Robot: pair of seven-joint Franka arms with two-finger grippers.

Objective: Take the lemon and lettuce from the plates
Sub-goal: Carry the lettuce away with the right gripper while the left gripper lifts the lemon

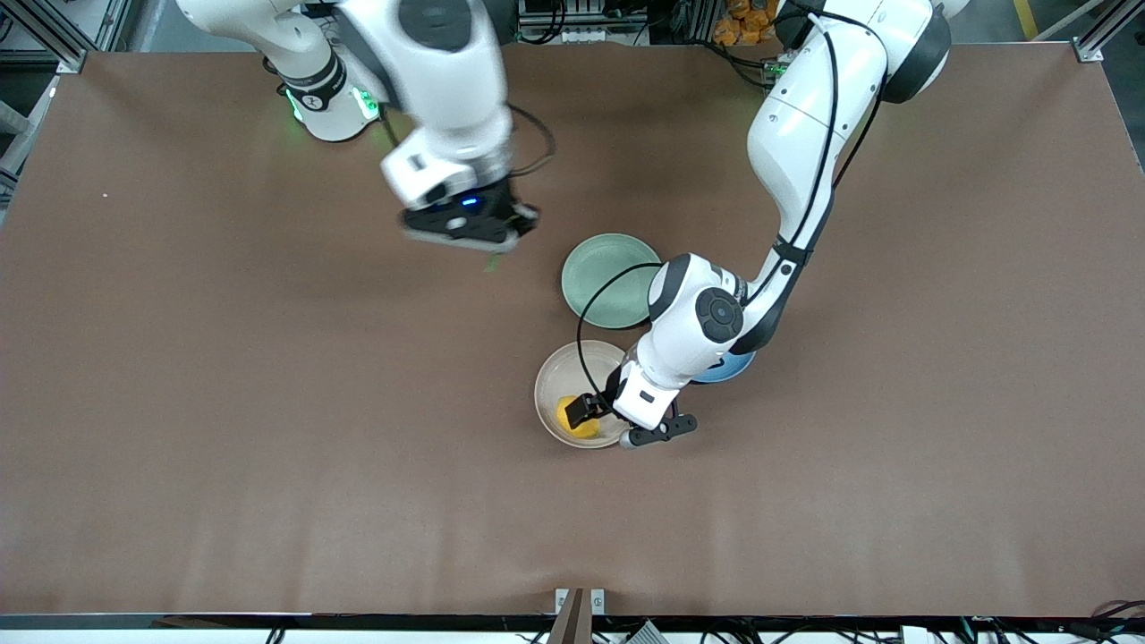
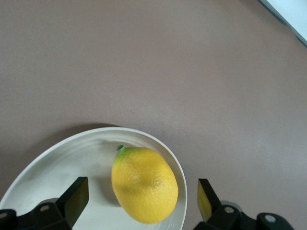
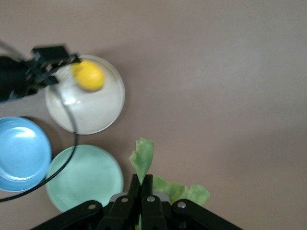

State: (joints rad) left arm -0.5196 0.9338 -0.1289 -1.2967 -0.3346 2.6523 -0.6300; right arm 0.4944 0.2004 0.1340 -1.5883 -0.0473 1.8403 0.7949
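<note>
The lemon point(image 1: 580, 420) lies in the beige plate point(image 1: 553, 383), near its rim. My left gripper point(image 1: 586, 419) is low over that plate and open. In the left wrist view its fingertips point(image 2: 76, 194) stand on either side of the lemon point(image 2: 144, 184) without touching it. My right gripper point(image 1: 479, 234) is up over bare table beside the mint green plate point(image 1: 606, 279), toward the right arm's end. It is shut on the lettuce point(image 3: 144, 157), which hangs from its tips point(image 3: 146, 181); a green scrap shows below it point(image 1: 492, 262). The mint plate point(image 3: 86, 177) is empty.
A blue plate point(image 1: 732, 367) sits beside the beige plate, mostly hidden under the left arm; it also shows empty in the right wrist view point(image 3: 21, 153). The left arm's black cable point(image 1: 586, 309) loops over the mint and beige plates. Brown table surface lies all around.
</note>
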